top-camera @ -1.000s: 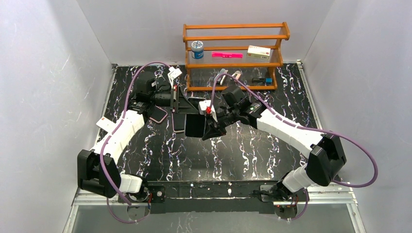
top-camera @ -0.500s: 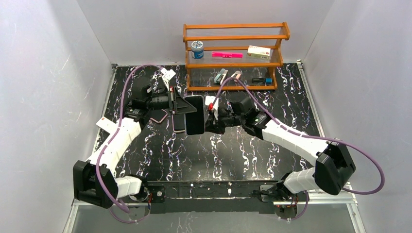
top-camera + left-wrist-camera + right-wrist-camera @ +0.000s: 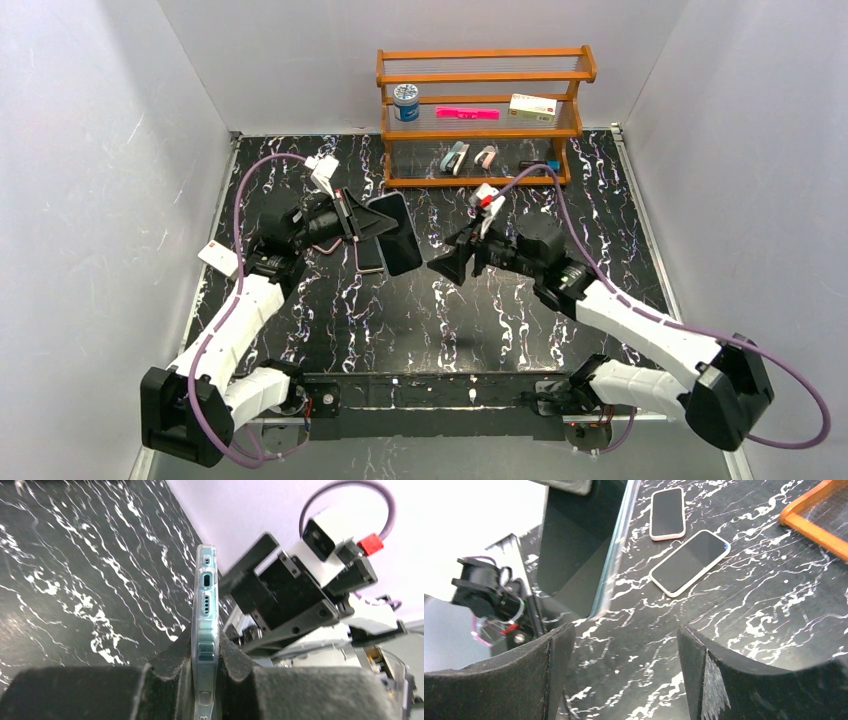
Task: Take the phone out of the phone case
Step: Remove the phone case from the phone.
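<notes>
Two arms in play, one gripper each.

Right gripper (image 3: 624,635): fingers spread wide, holding nothing. It hangs over the counter (image 3: 500,320), mouth turned toward the left arm's load and just short of touching it.

Left gripper (image 3: 206,652): pinching one phone (image 3: 400,235) by its long left side. It holds the phone on edge and tilted, above the left-centre of the counter, with the dark screen facing the right arm. The phone case (image 3: 206,615) is clear and wraps the phone's rim. My left wrist view shows the port end with the case on it, so the phone sits inside. The far lower corner does not touch the counter.

Loose phones on the counter: two, both flat and screen up.
- The first loose phone (image 3: 689,561) lies slantwise.
- The second loose phone (image 3: 667,513) lies just beyond it, apart, and has a pinkish rim.

At the far edge stands one wooden rack (image 3: 485,52).
- Middle shelf, three things: a blue jar (image 3: 405,102) with a whitish lid, a pink strip (image 3: 467,113) and a white box (image 3: 532,106).
- Bottom level, three things: two small clip-like pieces (image 3: 455,158) side by side, and a dark item (image 3: 538,165) to their right, too small to name.
</notes>
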